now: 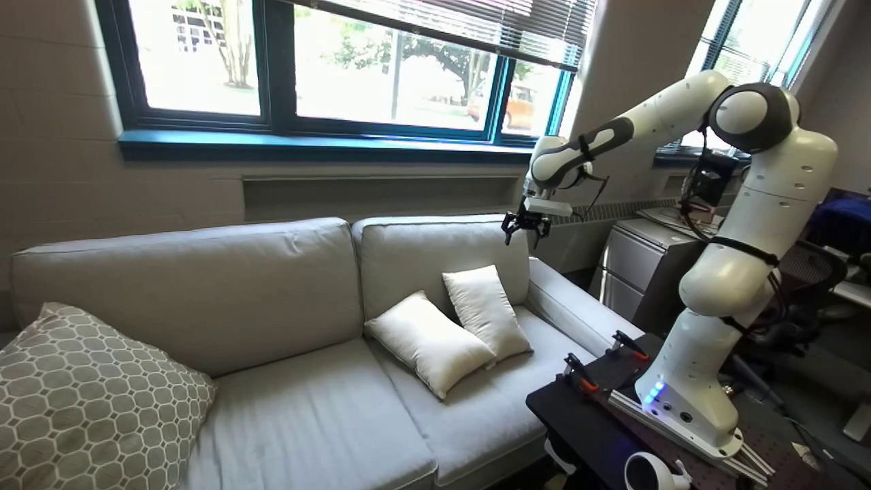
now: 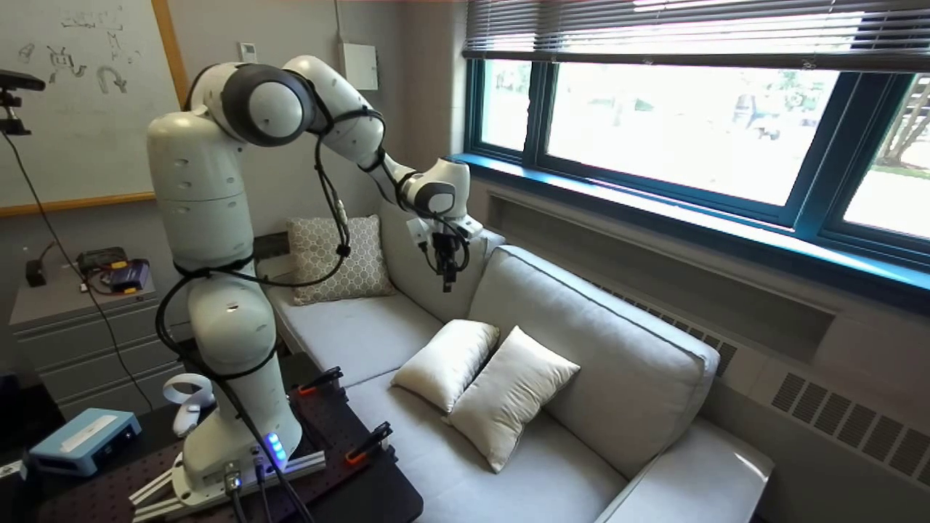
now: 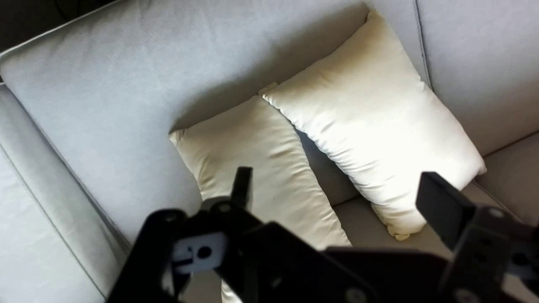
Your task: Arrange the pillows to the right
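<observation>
Two plain cream-white pillows rest on the sofa seat against the backrest, close together. The pillow closer to the sofa's armrest [image 1: 486,313] [image 2: 512,396] is tilted; in the wrist view this pillow [image 3: 269,168] is partly covered by my fingers. Its neighbour, the pillow farther from the armrest [image 1: 430,344] [image 2: 447,363] [image 3: 379,109], touches it at one corner, with a wedge-shaped gap below. My gripper [image 1: 522,242] [image 2: 447,289] [image 3: 340,189] hangs in the air above the pillows, pointing down. Its fingers are spread wide with nothing between them.
A larger grey patterned pillow [image 1: 102,401] [image 2: 341,258] leans at the far end of the sofa. The armrest [image 1: 578,306] [image 2: 697,465] closes off the near end. Behind the backrest run a wall and window sill [image 1: 326,146]. Clamps [image 1: 582,374] stick up from the robot's table edge.
</observation>
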